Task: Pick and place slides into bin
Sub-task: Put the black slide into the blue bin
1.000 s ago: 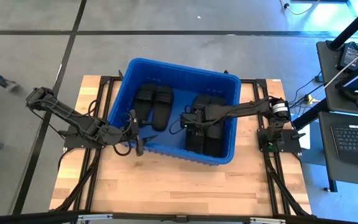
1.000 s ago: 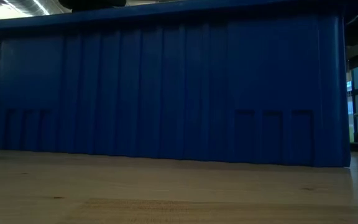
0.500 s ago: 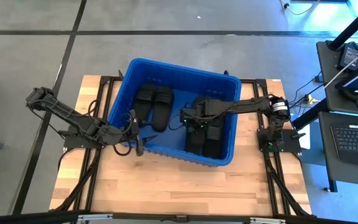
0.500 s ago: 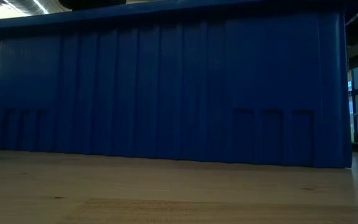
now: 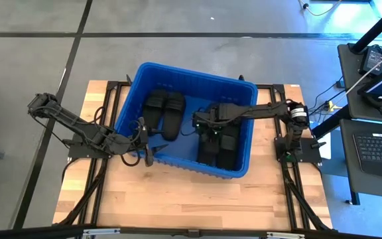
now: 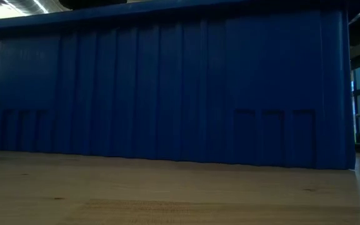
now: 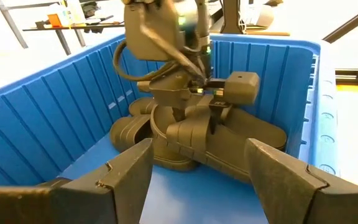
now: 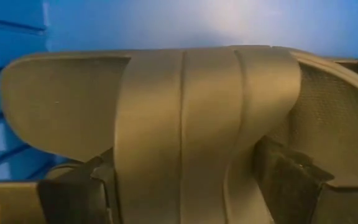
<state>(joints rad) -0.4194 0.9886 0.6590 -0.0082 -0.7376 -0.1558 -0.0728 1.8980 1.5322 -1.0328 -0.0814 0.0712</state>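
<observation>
Right now the blue bin (image 5: 190, 118) is sitting toward the far middle of the wooden table (image 5: 178, 199), and every one of the black slides (image 5: 219, 136) in sight is lying inside it. One pair (image 5: 165, 113) is resting side by side on the left part of the bin floor. A pile of slides is filling the right part, running from the middle of the bin toward its near wall.

The right arm is reaching in over the bin's right rim, and the right end effector (image 5: 204, 126) is hanging over the left edge of that pile. Its wrist view is showing one slide (image 8: 191, 137) pressed close between the two fingers (image 8: 79, 193), with the ribbed strap standing up in front of the lens, so the right end effector is gripping that slide. From the left wrist view the same slide (image 7: 188, 134) is standing tilted atop the others.

The left end effector (image 5: 147, 150) is waiting just inside the bin's near-left corner, over the bin floor, with its fingers (image 7: 120, 174) spread wide and nothing between them.

From table height, the bin's ribbed near wall (image 6: 167, 87) is filling almost the whole width, standing flat on the table.
</observation>
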